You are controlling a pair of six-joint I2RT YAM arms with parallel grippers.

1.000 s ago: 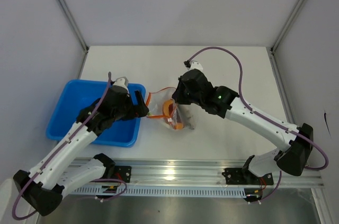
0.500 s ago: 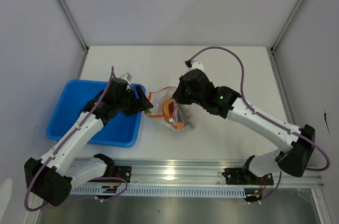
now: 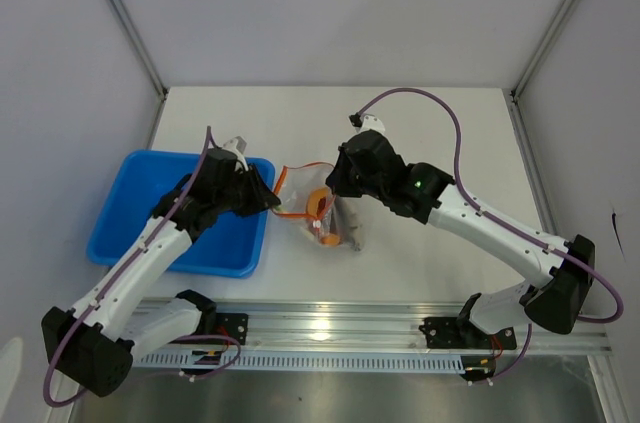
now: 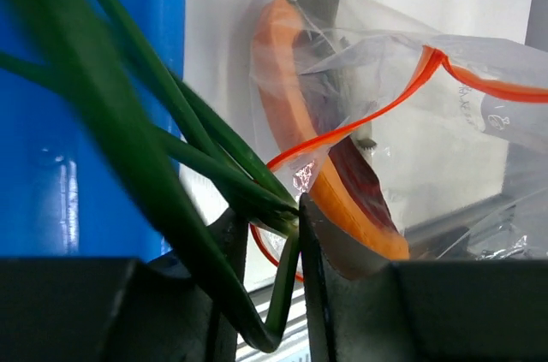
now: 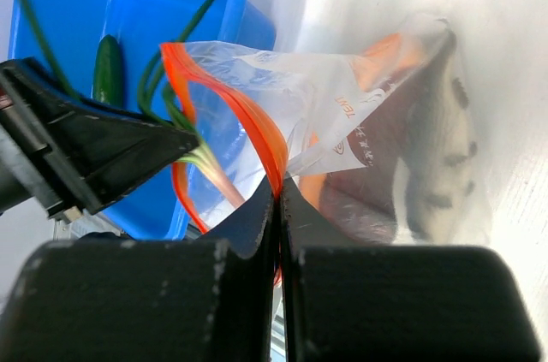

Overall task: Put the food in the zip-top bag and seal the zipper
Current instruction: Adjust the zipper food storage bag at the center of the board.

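The zip-top bag (image 3: 328, 211) lies on the table between the arms, its mouth toward the blue tray. A dark-red meat slab (image 4: 349, 172) with an orange rim sits inside it. My right gripper (image 5: 280, 197) is shut on the red-orange zipper (image 5: 250, 114) at the upper lip, holding the mouth open. My left gripper (image 4: 295, 227) sits just outside that mouth, at the tray's right rim, with its jaws closed around long green stalks (image 4: 128, 122). The stalks trail back over the tray; their pale ends (image 5: 205, 161) point into the bag opening.
The blue tray (image 3: 130, 215) stands at the left, beside the bag. A short dark-green piece (image 5: 109, 67) lies in it. White walls with metal posts close the back and sides; a metal rail runs along the near edge.
The left jaws have narrowed from wide open onto the green stalks. The left arm has shifted slightly by the tray's rim. The right gripper has kept its hold on the zipper.
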